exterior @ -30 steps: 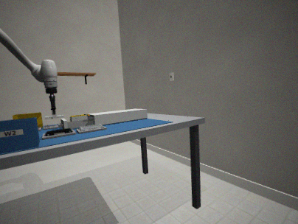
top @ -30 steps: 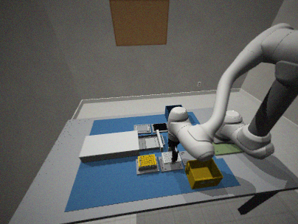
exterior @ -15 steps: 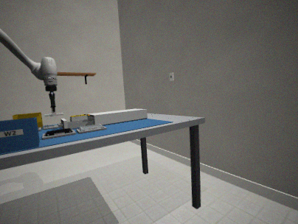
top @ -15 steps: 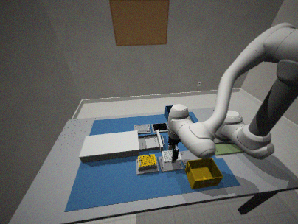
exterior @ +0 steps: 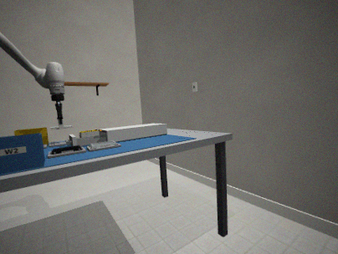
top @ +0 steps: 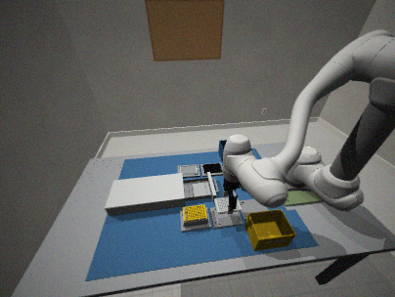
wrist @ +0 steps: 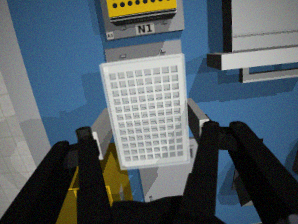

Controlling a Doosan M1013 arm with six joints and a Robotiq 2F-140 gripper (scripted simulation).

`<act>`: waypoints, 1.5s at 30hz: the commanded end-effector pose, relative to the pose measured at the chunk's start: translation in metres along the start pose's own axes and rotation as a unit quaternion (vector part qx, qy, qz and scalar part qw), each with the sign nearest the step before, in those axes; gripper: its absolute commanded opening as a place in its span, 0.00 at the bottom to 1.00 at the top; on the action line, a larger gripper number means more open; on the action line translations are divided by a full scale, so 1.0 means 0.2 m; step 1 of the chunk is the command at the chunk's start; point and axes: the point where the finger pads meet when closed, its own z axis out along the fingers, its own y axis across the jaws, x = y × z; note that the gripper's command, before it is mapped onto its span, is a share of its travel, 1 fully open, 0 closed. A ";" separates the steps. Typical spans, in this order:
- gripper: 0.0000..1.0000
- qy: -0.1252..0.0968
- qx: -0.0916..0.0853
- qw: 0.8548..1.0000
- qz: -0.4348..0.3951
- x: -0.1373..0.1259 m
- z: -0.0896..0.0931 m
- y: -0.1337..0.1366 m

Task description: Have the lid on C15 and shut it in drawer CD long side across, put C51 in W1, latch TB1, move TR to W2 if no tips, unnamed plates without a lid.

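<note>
— Top view: where are you?
— Your gripper (top: 232,204) is clamped on a white gridded piece (top: 221,204) beside the yellow bin (top: 270,229). The black plate (top: 212,168) isn't binned.
— Exterior?
— The piece hangs above the bench.
— Wrist?
— Plate or lid, can't tell — I'd say nearly everything remains.

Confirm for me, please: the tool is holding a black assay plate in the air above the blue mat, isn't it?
Not quite: the assay plate in the tool is white, not black, as the wrist view shows. It does hang in the air above the blue mat.
</note>
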 end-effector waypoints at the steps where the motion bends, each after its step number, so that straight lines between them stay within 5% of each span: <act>1: 0.00 0.000 0.000 1.000 0.000 0.00 -0.02 0.00; 33: 0.00 0.000 0.000 1.000 0.000 0.00 -0.16 0.00; 45: 0.00 0.000 0.000 0.986 -0.166 0.07 -0.16 0.11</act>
